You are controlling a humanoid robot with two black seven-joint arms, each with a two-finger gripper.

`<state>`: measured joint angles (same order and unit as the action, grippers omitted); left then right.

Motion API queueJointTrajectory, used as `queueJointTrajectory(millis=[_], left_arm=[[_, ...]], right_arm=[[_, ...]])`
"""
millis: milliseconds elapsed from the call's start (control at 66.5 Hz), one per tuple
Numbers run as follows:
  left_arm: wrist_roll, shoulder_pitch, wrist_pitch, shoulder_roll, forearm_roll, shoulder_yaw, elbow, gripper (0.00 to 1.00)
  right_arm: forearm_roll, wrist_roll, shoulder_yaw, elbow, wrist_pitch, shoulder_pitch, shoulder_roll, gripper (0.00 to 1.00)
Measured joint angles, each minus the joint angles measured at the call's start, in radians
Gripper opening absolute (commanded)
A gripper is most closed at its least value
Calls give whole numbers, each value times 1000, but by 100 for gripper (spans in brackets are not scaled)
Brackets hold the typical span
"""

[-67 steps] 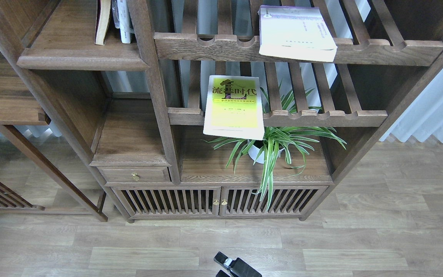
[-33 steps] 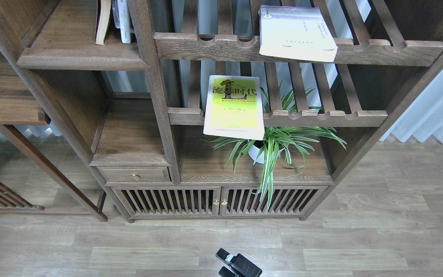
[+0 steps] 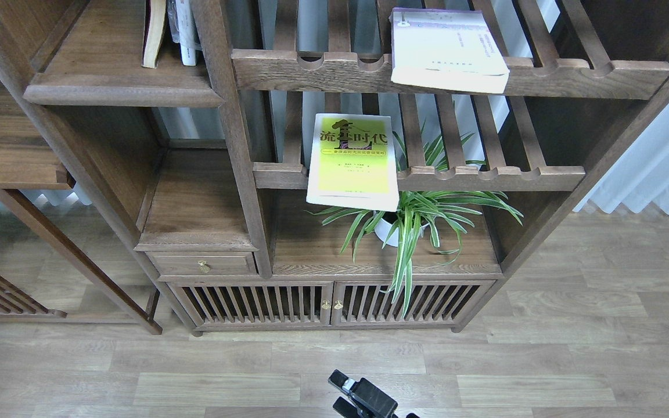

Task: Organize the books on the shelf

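Black fingers (image 3: 363,397) of one arm poke up at the bottom edge over the floor (image 3: 543,360); I cannot tell whether they are parted. Well above, the yellow-green book (image 3: 353,161) overhangs the lower slatted rack (image 3: 485,177), and the white book (image 3: 446,49) overhangs the upper rack (image 3: 590,72). Two more books (image 3: 167,32) stand on the plank shelf (image 3: 119,93).

Only a small part of the robot shows: a glossy black, blocky, hard-edged arm segment (image 3: 363,397) at the bottom edge, below the slatted double doors of the brown wooden cabinet (image 3: 331,305). A small pale grey-white patch sits on its upper end. Its jaws cannot be made out.
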<state>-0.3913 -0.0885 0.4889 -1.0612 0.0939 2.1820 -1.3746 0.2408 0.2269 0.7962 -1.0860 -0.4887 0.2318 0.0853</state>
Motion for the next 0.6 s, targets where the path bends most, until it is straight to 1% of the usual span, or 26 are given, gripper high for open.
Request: queueJointTrajectory(millis=[180,391,481,601], left_arm=[[-3,-127,0,-87,-7,-10,16,5],[-5,-249,0,-121,-26,-150,23,5],[-5,-281,0,-121,-41,-199,29,5],[-5,-293,0,-121,-52,-239,38,5]], right_arm=[[3,0,0,4,0,-2,0,98],[7,-1,0,5,0,0,0,98],[8,-1,1,5,0,3,2,98],[9,-1,2,6,0,7,3,98]])
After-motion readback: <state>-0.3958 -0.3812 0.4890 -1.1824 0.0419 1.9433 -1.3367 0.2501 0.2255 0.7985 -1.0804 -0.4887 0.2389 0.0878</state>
